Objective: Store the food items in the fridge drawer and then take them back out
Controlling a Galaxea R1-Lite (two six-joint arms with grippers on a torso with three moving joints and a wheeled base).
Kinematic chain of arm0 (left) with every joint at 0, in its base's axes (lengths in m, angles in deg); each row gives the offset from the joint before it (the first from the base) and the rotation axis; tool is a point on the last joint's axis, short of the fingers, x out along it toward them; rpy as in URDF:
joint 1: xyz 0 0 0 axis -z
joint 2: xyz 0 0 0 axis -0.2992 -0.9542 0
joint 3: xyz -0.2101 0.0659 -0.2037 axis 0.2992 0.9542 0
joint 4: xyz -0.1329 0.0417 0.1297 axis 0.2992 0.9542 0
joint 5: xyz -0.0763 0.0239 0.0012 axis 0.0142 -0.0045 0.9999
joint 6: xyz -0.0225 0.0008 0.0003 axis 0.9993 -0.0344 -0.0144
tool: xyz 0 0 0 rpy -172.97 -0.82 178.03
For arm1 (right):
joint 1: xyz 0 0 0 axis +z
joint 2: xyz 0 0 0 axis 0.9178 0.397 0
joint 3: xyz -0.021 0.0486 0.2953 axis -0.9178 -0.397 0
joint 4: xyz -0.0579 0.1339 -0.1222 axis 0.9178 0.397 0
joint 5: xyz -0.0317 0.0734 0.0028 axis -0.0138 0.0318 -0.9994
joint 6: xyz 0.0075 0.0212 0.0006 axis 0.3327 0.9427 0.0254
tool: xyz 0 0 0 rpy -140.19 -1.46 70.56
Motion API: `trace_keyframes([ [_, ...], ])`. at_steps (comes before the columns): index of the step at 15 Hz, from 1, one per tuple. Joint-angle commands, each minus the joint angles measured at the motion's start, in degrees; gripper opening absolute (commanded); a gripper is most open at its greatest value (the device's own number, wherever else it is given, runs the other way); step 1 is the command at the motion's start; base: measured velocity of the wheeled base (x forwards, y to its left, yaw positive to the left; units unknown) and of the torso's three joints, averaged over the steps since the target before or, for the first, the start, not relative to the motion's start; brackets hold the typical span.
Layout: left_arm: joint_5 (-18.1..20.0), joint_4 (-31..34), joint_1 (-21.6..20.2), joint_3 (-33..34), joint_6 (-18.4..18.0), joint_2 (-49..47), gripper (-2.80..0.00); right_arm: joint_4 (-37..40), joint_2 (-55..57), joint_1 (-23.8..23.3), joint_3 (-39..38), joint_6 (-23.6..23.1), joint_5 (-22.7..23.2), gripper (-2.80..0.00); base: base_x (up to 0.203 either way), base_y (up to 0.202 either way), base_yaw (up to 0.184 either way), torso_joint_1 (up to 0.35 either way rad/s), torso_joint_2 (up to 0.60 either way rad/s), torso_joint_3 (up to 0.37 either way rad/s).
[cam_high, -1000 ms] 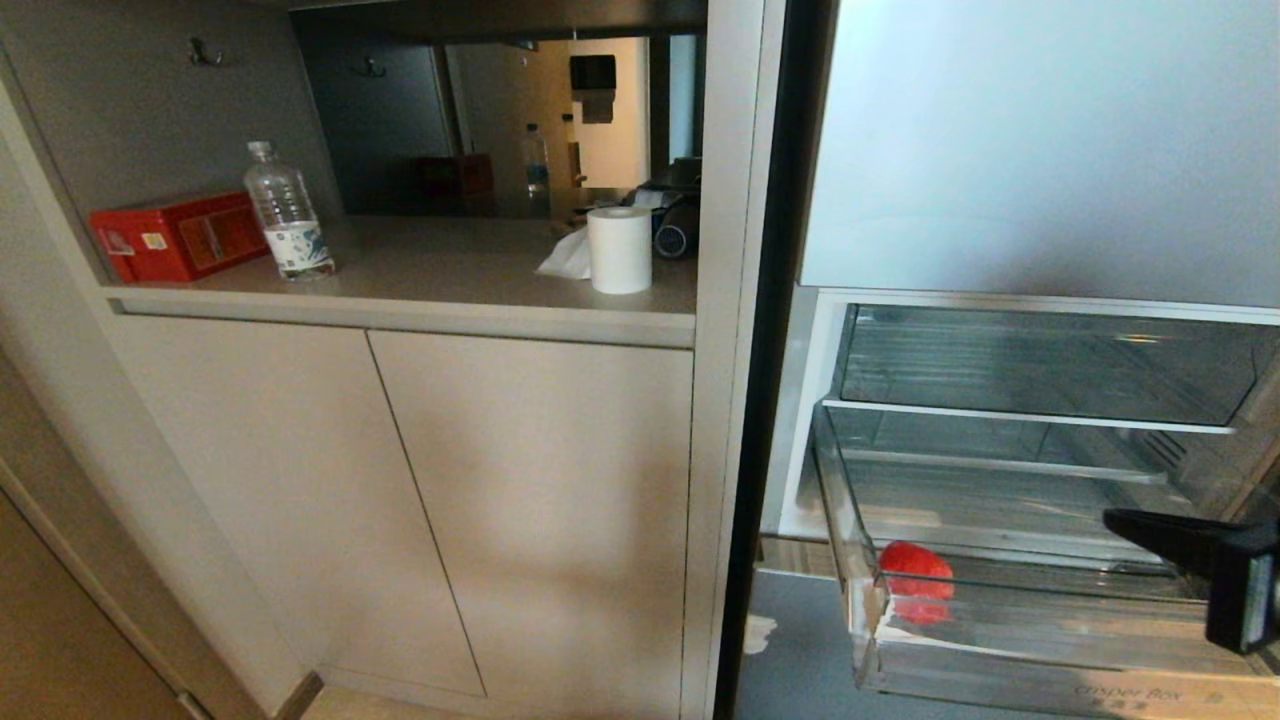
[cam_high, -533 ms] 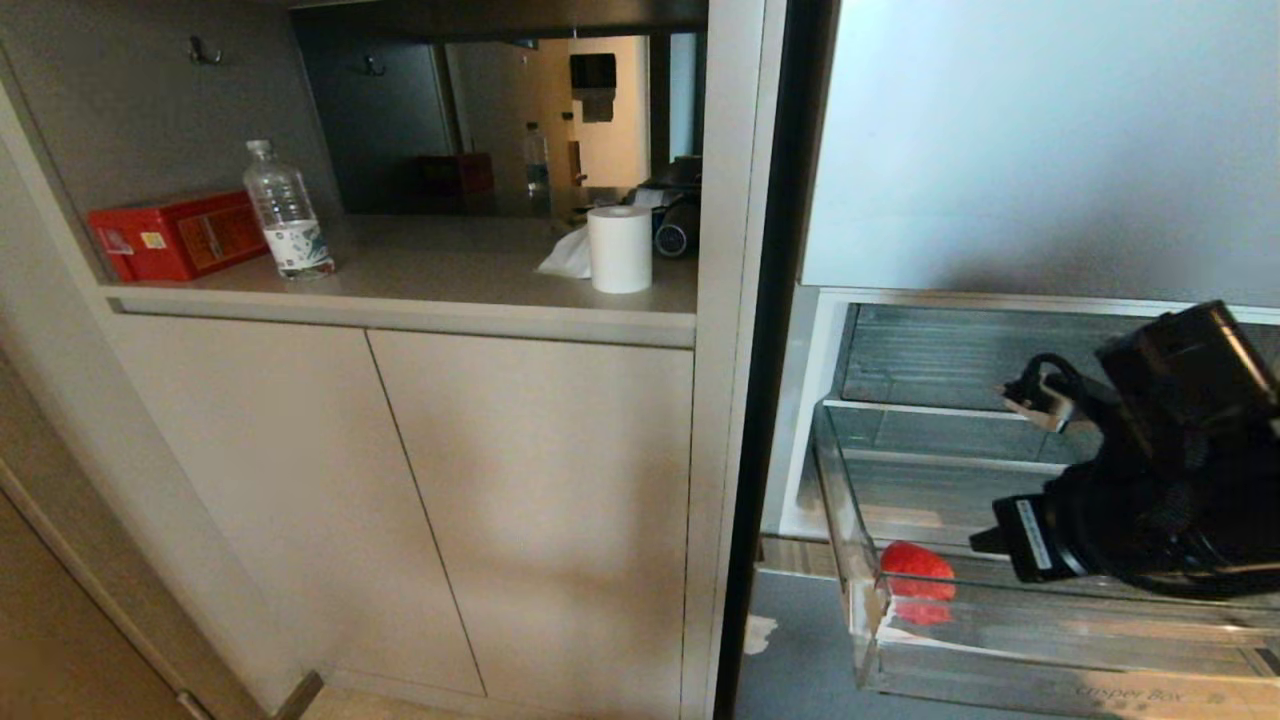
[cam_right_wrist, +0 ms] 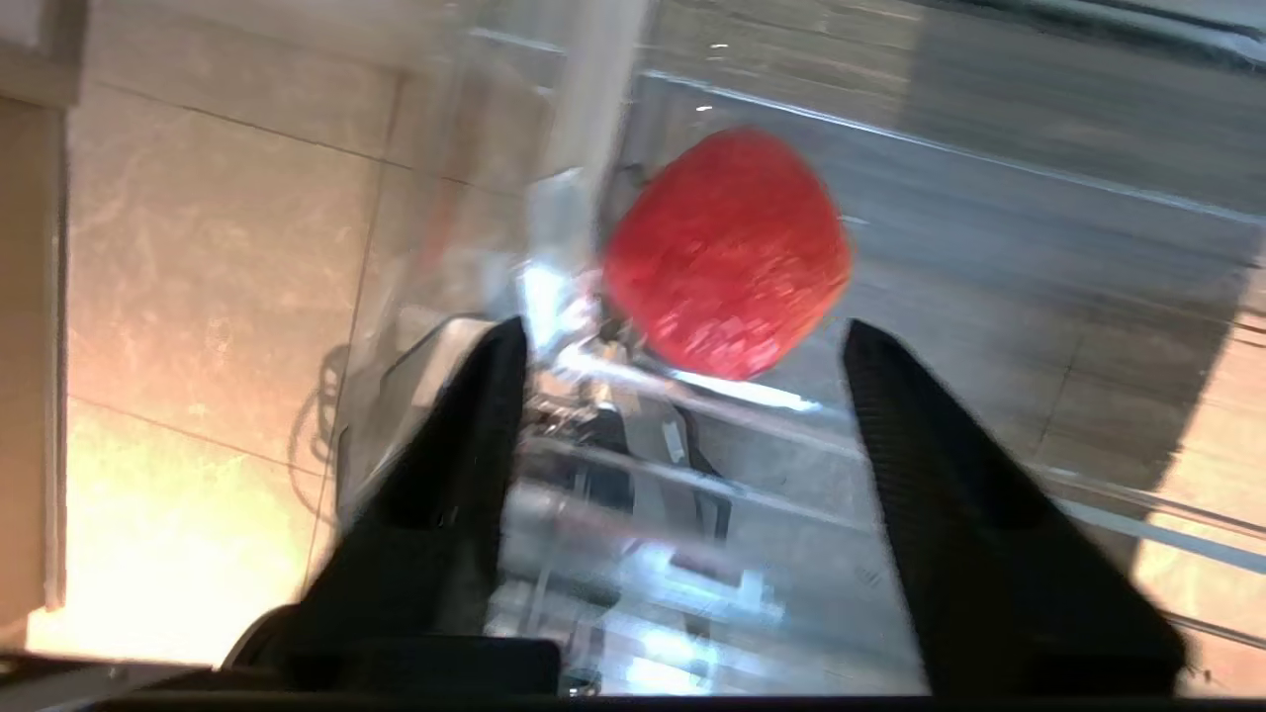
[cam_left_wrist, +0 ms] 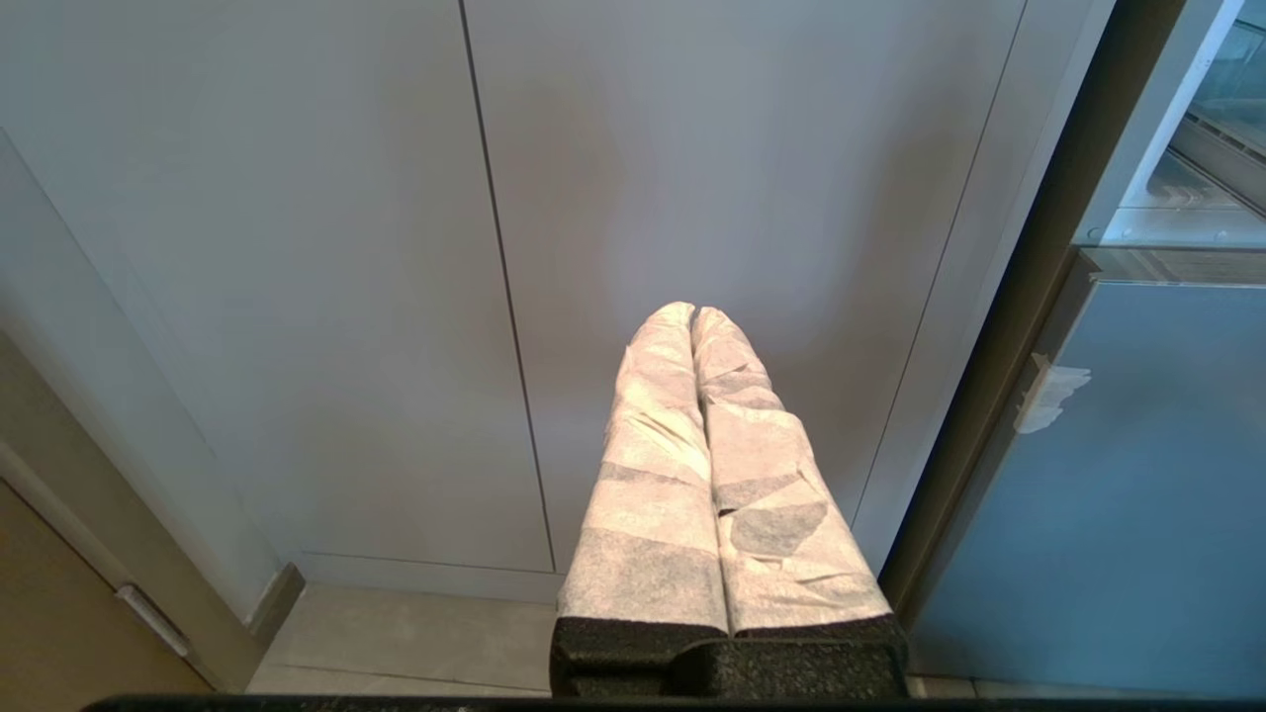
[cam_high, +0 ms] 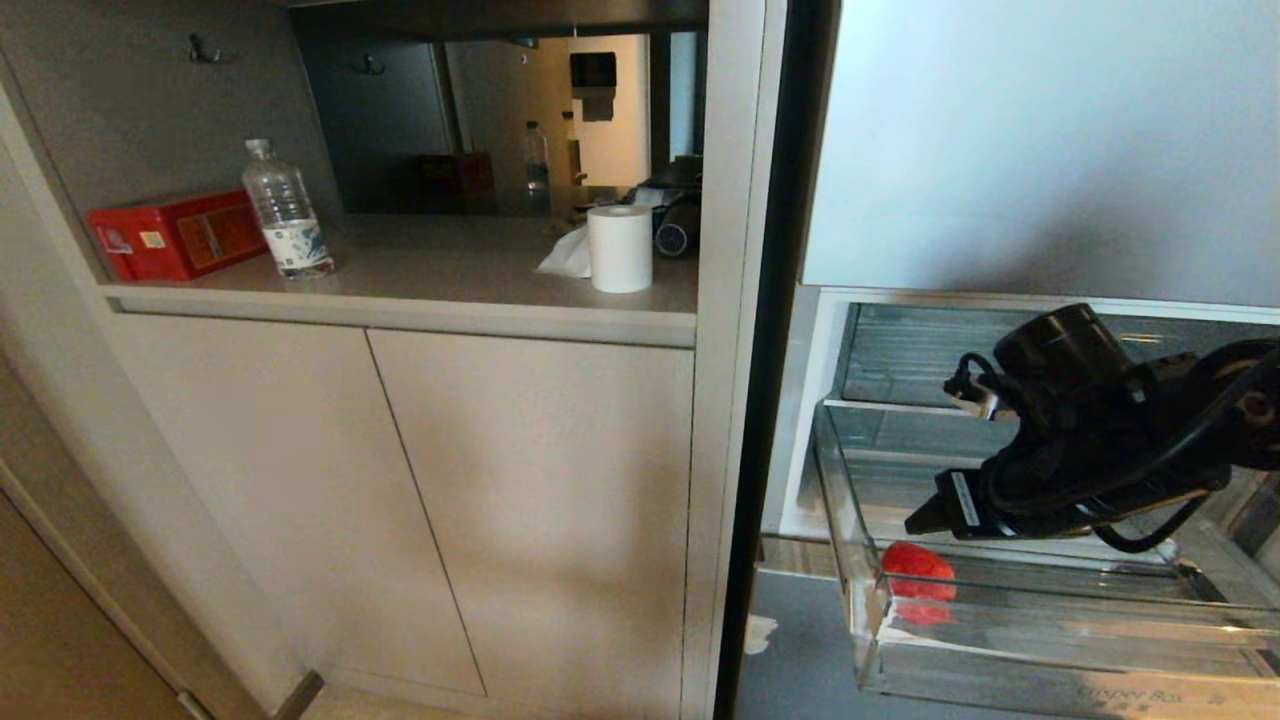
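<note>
**Q:** Since the earlier frame, what has moved before you?

**A:** Your right arm has swung in over the wide clear plastic fridge drawer (cam_high: 1000, 640), where only a black tip showed before. Its right end effector (cam_right_wrist: 682, 346) now points down toward the drawer's left front corner, black fingers (cam_right_wrist: 465, 425) spread wide apart, holding nothing.

**Q:** Where does the task's thing lie?

**A:** You see one round red fruit-like ball (cam_high: 917, 568) resting on the drawer's floor, close against the left wall near the front; it has not shifted. In the right wrist view the same ball (cam_right_wrist: 727, 252) sits just beyond the fingertips, between their lines, apart from both. The drawer stands pulled out, grey lettering on its front.

**Q:** And your other arm?

**A:** Your left end effector (cam_left_wrist: 694, 321) hangs before the beige cabinet doors (cam_high: 480, 500), its white-wrapped fingers pressed together, empty.

**Q:** What stands on the counter (cam_high: 450, 265)?

**A:** A red rectangular box (cam_high: 170, 235), a clear plastic water bottle (cam_high: 285, 212) beside it, and a white paper roll (cam_high: 619, 248) further right.
</note>
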Motion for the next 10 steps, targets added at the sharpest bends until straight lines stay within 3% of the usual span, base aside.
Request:
trace_keyframes([
  [1,-0.01,-0.02,0.00,0.09,0.01,0.00,-2.80,0.21,2.68,-1.94,1.33,0.05,0.01,0.00,0.000,0.000,0.000,0.000,0.00,0.000],
  [10,-0.01,-0.02,0.00,0.09,0.01,0.00,-2.80,2.65,10.31,-2.19,5.15,0.04,-0.93,0.00,0.000,0.000,0.000,0.000,0.00,0.000],
])
